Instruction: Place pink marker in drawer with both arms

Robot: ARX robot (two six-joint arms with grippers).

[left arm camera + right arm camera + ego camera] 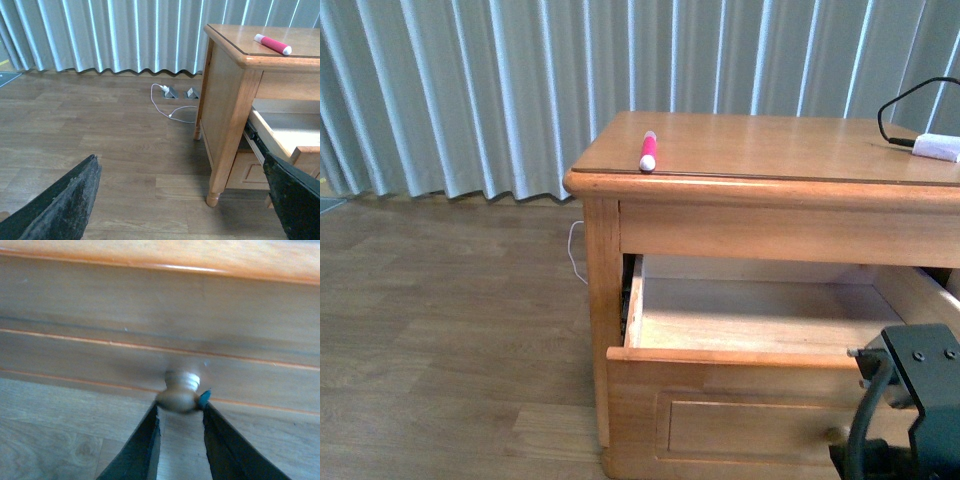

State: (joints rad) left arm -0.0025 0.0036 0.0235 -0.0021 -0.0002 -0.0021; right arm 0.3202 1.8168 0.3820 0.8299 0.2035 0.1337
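While clasping the blurred knob [178, 394] with the right gripper [180, 403], holds the left gripper [180, 159] spread wide, empty, off the cabinet's [225, 100] left side. Has drawer [720, 356] pulled open; pink marker [648, 151] atop the cabinet's front left edge, white adapter [937, 147] far right.

The drawer's [740, 355] knob [180, 392] is blurred in the right wrist view, so whether the right gripper's [180, 405] fingers [142, 445] touch it cannot be told. The front view's edge cuts off the drawer's right end.
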